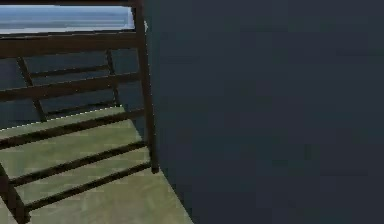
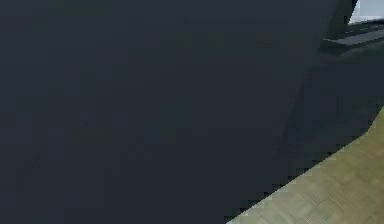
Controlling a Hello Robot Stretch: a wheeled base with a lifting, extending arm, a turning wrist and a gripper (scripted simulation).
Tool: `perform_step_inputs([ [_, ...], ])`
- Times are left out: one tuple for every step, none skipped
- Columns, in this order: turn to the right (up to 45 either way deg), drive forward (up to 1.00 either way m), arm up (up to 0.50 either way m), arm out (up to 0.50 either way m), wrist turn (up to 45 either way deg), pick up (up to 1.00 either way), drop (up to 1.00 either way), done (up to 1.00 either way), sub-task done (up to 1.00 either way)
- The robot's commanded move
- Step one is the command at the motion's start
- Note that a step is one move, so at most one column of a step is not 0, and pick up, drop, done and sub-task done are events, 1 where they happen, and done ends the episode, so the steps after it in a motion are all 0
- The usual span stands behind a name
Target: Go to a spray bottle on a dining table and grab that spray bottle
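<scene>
Item: dark brown wooden slatted frame (image 1: 146, 100), left of the dark blue-grey wall (image 1: 270, 110) ahead of me; cut off at left and bottom, kind untold.
Item: pale blue band (image 1: 65, 18) above that frame, left of the wall; cut off at the left edge.
Item: pale sliver (image 2: 368, 12) right of the wall on my arm side, cut off at the corner.

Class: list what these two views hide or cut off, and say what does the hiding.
- Forward view: the dark wall hides whatever lies beyond it.
- Forward view: the wooden slatted frame runs off the left and bottom edges; what it is cannot be told.
- Arm side view: the ledge is cut by the top right corner.
</scene>
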Motion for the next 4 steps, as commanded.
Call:
perform_step_inputs([
  [45.0, 0.0, 0.0, 0.0, 0.0, 0.0, 0.0, 0.0, 0.0],
  [45.0, 0.0, 0.0, 0.0, 0.0, 0.0, 0.0, 0.0, 0.0],
  [45.0, 0.0, 0.0, 0.0, 0.0, 0.0, 0.0, 0.0, 0.0],
  [33.0, 0.0, 0.0, 0.0, 0.0, 0.0, 0.0, 0.0, 0.0],
])
